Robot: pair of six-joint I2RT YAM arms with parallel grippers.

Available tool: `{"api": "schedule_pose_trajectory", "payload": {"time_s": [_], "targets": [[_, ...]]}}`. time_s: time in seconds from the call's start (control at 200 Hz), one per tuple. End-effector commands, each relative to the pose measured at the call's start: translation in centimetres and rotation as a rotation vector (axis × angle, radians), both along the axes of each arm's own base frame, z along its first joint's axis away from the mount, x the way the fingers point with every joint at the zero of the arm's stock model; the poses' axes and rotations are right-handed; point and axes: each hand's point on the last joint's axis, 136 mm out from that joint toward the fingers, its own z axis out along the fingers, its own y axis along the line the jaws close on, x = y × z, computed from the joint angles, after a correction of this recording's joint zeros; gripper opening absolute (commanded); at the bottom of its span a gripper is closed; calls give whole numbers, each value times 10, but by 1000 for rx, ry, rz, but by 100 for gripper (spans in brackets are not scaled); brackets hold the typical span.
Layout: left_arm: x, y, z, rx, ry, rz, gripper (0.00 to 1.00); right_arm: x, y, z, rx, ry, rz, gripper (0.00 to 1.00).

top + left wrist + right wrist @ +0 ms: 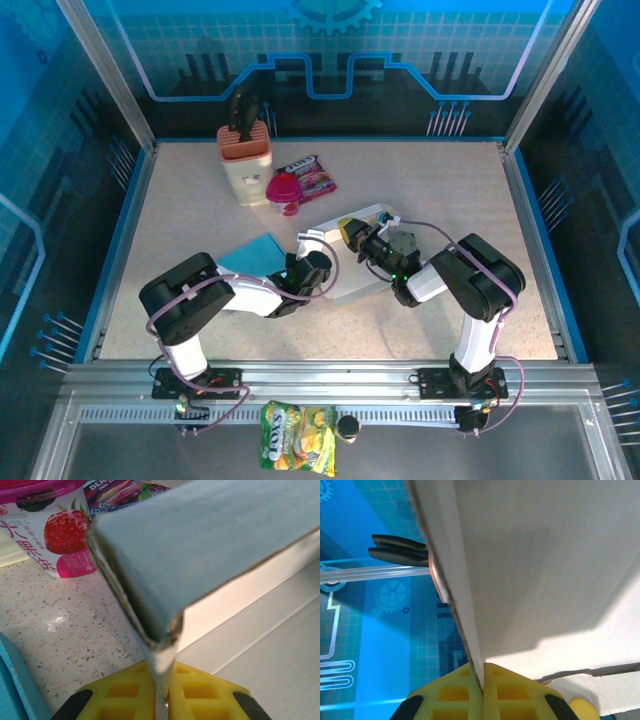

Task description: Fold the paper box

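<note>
Status from my end:

- Box [348, 284] lies mid-bench [450, 190], between the two arms, white, partly flat, flaps partly raised.
- Left pincer [318, 268] is at the box's left edge. On the left wrist cam the yellow pads [125, 690] are pressed together on a thin flap edge of the box [210, 545]. That flap is doubled over, grey face up, with the crease running down into the pincer [162, 677]. So it's pinching the box.
- Right pincer [352, 240] is at the far side of the box, pointing left. On the right wrist cam the pads [512, 690] are clamped on the edge of an upright white panel [545, 555], no gap between them. The pincer [482, 679] is pinching the box too.
- The two pincers sit close together, apart, each on its own part of the box.
- Blue sheet [250, 254] lies flat just left of the box, beside the left wrist; its corner shows on the left wrist cam [15, 680].
- Pink strawberry cup [283, 192] stands beyond the box; I see it close behind the flap [60, 535].
- Snack packet [310, 175] is just beside the cup.
- Knife block [243, 150] is at far left of the cup, upright, black handles on top [400, 550].
- Candy bag [297, 450] lies on the near rail, off the bench.
</note>
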Motion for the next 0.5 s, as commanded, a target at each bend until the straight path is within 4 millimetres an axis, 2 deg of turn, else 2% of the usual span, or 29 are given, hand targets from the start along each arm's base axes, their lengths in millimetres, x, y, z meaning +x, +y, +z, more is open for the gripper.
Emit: {"api": "schedule_pose_trajectory", "payload": {"time_s": [0.0, 0.075, 0.335, 0.4, 0.495], "targets": [[10, -24, 21, -89, -53, -13, 8, -29, 22, -27, -39, 92, 111, 0], [10, -22, 19, -87, -51, 0, 0, -29, 21, -26, -42, 93, 110, 0], [7, -10, 24, -95, -46, 55, 0, -30, 18, -17, -83, 80, 108, 0], [6, -11, 27, -87, -43, 41, 0, -30, 14, -12, -112, 70, 110, 15], [4, -13, 30, -90, -39, -3, 0, -31, 4, 3, -162, 39, 110, 42]]}}
